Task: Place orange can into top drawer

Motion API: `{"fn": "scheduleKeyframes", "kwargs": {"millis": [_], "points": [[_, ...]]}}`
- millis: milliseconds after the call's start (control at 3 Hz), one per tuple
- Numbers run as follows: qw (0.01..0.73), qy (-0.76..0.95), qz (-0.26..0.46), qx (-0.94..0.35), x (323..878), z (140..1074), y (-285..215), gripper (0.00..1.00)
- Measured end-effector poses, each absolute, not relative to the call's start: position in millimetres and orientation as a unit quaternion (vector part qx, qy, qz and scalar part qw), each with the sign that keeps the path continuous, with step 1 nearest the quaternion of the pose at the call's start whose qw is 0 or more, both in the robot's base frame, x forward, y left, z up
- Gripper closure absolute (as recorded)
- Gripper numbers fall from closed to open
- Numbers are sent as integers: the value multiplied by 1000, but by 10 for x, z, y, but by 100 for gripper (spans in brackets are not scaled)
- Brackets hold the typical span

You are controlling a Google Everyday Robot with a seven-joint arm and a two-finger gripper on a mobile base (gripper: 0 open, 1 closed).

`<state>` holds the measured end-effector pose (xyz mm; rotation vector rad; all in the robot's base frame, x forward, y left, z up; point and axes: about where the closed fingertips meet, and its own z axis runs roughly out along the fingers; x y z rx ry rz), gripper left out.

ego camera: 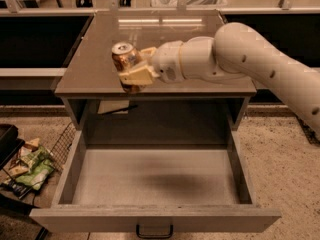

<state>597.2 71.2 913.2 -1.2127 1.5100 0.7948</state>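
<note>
Lying at the far left, low beside the cabinet, a wire basket holds crumpled snack bags, one of them green.

Right of it stands the cabinet with its brown top, glossy and catching a strip of light near the back edge. The can is upright over the left front of that top, close to the front edge, its silver lid and pull-tab facing up. The gripper is clamped on the can from the right. Its tan fingers press the can's sides, one on the near side low down and one on the far side, so that the can fills the gap between them. Whether the can's base touches the top or hangs just clear of it cannot be told.

Below the can, in the dark recess under the top, a pale card lies at the left.

The drawer is pulled fully out toward the camera, directly below and in front of the can, its grey inside showing only a soft shadow. A dark loop handle sits centred on its front panel.

The white arm reaches in from the right edge, crossing the top's right half to the gripper. Speckled ground lies right of the drawer.
</note>
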Motion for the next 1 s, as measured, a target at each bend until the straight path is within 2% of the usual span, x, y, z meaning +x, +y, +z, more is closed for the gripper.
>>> {"fn": "scheduleKeyframes", "kwargs": {"millis": [667,1000], "points": [[475,616,396,-488,5338,8308,-107,100],[475,616,396,-488,5338,8308,-107,100]]}}
